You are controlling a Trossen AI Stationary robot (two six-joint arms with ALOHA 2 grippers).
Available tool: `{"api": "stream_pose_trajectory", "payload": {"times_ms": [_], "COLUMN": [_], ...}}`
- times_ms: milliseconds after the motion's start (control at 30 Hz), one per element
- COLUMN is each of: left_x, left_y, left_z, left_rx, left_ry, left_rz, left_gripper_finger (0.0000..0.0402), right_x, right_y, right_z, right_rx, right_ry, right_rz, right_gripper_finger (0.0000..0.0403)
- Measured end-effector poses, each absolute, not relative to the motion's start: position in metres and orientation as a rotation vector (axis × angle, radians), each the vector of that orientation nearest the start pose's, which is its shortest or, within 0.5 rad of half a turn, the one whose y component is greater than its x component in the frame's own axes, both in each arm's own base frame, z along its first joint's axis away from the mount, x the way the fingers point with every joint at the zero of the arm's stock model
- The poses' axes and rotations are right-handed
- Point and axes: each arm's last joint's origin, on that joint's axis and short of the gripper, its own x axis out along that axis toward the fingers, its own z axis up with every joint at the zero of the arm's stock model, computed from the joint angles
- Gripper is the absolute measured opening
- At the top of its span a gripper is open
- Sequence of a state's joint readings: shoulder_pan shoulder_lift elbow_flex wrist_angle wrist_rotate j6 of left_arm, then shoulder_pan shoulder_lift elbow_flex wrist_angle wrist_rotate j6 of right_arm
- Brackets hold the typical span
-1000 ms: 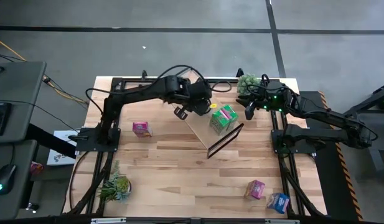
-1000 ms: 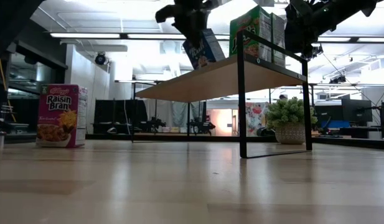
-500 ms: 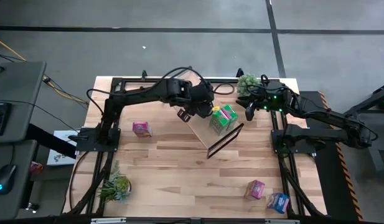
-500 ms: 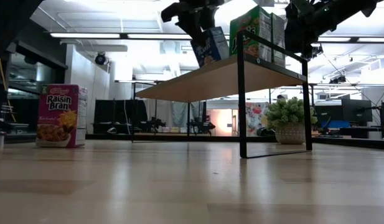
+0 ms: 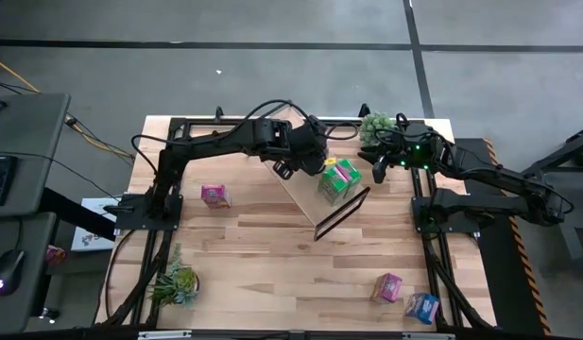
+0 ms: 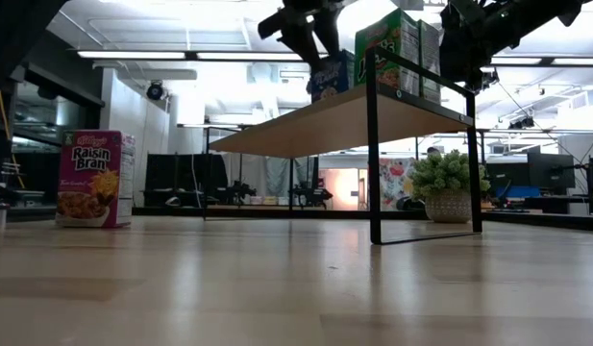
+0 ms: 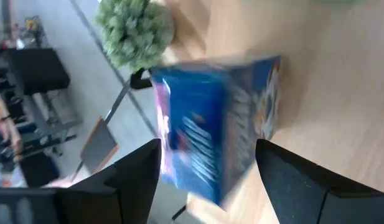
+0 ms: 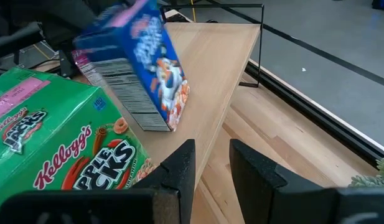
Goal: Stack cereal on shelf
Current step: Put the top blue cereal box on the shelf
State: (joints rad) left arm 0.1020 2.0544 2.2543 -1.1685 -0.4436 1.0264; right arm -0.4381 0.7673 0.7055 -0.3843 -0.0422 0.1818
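A blue cereal box (image 6: 332, 72) stands on the light-wood shelf (image 6: 334, 120), next to the green cereal boxes (image 6: 397, 48) at the board's near end. My left gripper (image 7: 207, 149) hangs open just above the blue box (image 7: 216, 124), one finger on each side of it. My right gripper (image 8: 211, 149) waits near the shelf's right end with a narrow gap between its fingers and nothing in it. A pink Raisin Bran box (image 5: 214, 195) stands on the table left of the shelf. Another pink box (image 5: 388, 287) and a blue one (image 5: 423, 307) lie near the front right. My left gripper comes at the blue box from above, slanting down, with its fingers (image 7: 139, 168) on either side of the box's upper part (image 7: 179, 124). Whether they touch it I cannot tell. The box rests on its bottom edge (image 8: 155, 126) on the shelf board.
A potted plant (image 5: 376, 126) stands at the far right by my right gripper, and another plant (image 5: 176, 281) at the front left. The shelf (image 5: 315, 203) runs aslant across the table's middle, and its black end frame (image 6: 375, 144) stands toward the near side.
My left gripper has opened and let go of the blue box while tipping up a little. The box, tilted in the grip a second ago, has moved toward the green boxes and still stands tilted on the shelf.
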Motion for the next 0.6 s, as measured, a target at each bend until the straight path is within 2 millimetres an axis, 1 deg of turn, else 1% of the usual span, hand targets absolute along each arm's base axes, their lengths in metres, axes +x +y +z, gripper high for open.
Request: {"api": "stream_pose_trajectory", "payload": {"times_ms": [100, 400, 500, 600], "left_x": [0.420, 0.420, 0.417, 0.409], "left_y": [0.057, 0.055, 0.053, 0.052], "left_z": [0.368, 0.369, 0.375, 0.392], "left_rx": [1.101, 1.116, 1.163, 1.189], "left_ry": [1.168, 1.179, 1.206, 1.218], "left_rz": [-0.002, 0.023, 0.090, 0.209], "left_gripper_finger": [0.0251, 0.0251, 0.0250, 0.0250], "right_x": [0.150, 0.150, 0.150, 0.150], "right_y": [-0.069, -0.069, -0.069, -0.069], "right_z": [0.290, 0.290, 0.290, 0.290], "right_rx": [0.283, 0.283, 0.283, 0.283], "right_ry": [0.400, 0.400, 0.400, 0.400], "right_rz": [-0.429, -0.429, -0.429, -0.429], "right_gripper_finger": [0.0092, 0.0092, 0.0092, 0.0092]}}
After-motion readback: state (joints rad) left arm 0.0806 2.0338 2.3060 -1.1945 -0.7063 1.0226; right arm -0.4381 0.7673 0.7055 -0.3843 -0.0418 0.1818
